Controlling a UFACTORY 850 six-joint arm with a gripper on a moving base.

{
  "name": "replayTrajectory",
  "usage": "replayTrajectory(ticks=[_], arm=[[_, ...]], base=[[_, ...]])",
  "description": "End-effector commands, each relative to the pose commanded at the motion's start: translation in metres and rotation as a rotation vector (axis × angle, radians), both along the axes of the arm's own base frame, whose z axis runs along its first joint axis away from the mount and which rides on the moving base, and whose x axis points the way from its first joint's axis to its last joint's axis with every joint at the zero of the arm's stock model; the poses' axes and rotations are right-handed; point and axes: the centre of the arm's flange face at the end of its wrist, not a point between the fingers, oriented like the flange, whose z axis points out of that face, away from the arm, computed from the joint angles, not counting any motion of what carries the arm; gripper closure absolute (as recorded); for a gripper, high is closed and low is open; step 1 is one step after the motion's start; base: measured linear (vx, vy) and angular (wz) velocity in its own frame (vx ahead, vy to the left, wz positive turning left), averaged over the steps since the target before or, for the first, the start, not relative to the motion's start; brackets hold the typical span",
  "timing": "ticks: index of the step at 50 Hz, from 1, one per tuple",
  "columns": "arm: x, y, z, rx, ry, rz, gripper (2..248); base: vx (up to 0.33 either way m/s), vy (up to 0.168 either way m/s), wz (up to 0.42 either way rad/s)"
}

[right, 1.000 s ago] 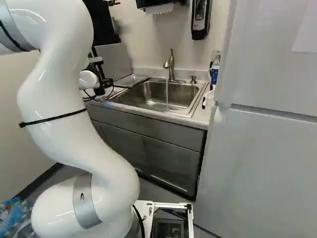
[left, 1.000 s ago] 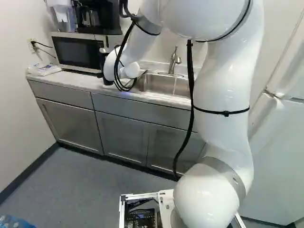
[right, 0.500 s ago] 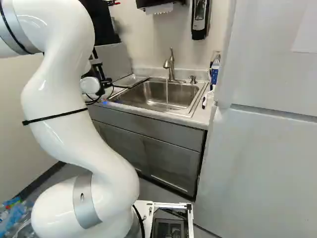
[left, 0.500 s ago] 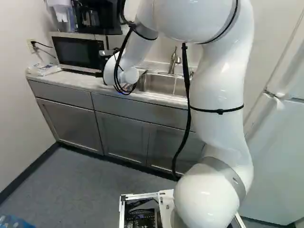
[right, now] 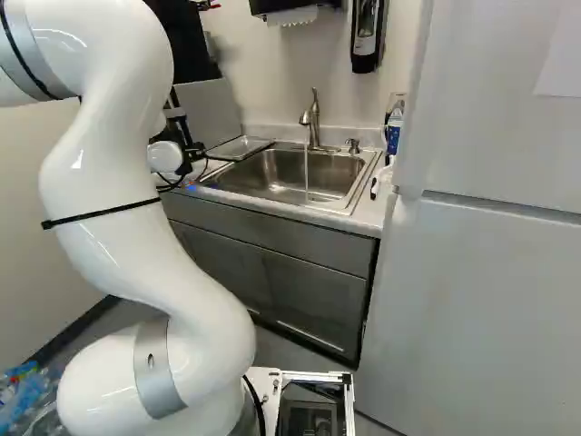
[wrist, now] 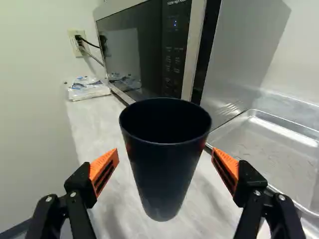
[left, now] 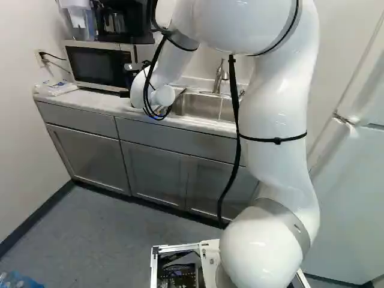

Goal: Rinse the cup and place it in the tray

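Arm (left: 279, 108) lowered, cup (wrist: 167, 174) between parted fingers (wrist: 105, 169), wrist view only

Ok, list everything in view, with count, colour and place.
Cup: one, dark, upright on counter between open fingers
Tray: one, silver, between microwave and sink
Microwave: one, silver, on counter
Counter: one, pale, above cabinets
Cabinets: several, grey, under counter
Sink: one, silver, in counter
Faucet: one, silver, behind sink, water running
Coffee maker: one, black, above microwave
Pitcher: one, whitish, beside coffee maker
Packet: one, whitish, on counter's end
Outlet: one, cream, above packet
Dispensers: two, black, above sink
Fridge: one, white, beside counter
Plastic bottles: count unclear, bluish, on floor
Arm: one, white, on base
Gripper: one, black, around cup
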Motion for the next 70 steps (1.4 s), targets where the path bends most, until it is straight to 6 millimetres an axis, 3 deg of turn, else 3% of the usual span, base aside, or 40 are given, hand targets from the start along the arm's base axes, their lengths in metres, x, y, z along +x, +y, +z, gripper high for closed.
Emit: replayTrajectory(ticks=[2, 3, 7, 8, 13, 14, 18, 19, 38, 70], arm=[[0.0, 0.0, 0.0, 0.0, 0.0, 0.0, 3], [0.0, 0.0, 0.0, 0.0, 0.0, 0.0, 16], [0.0, 0.0, 0.0, 0.0, 0.0, 0.0, 16], [0.0, 0.0, 0.0, 0.0, 0.0, 0.0, 55], [0.0, 0.0, 0.0, 0.0, 0.0, 0.0, 55], [0.0, 0.0, 0.0, 0.0, 0.0, 0.0, 93], [0.0, 0.0, 0.0, 0.0, 0.0, 0.0, 93], [0.0, 0.0, 0.0, 0.0, 0.0, 0.0, 123], [-0.001, -0.003, 0.007, 0.005, -0.009, -0.003, 124], [-0.009, -0.054, 0.044, 0.027, -0.054, -0.074, 124]], base=[[0.0, 0.0, 0.0], [0.0, 0.0, 0.0], [0.0, 0.0, 0.0], [0.0, 0.0, 0.0], [0.0, 0.0, 0.0], [0.0, 0.0, 0.0], [0.0, 0.0, 0.0], [0.0, 0.0, 0.0], [0.0, 0.0, 0.0], [0.0, 0.0, 0.0]])
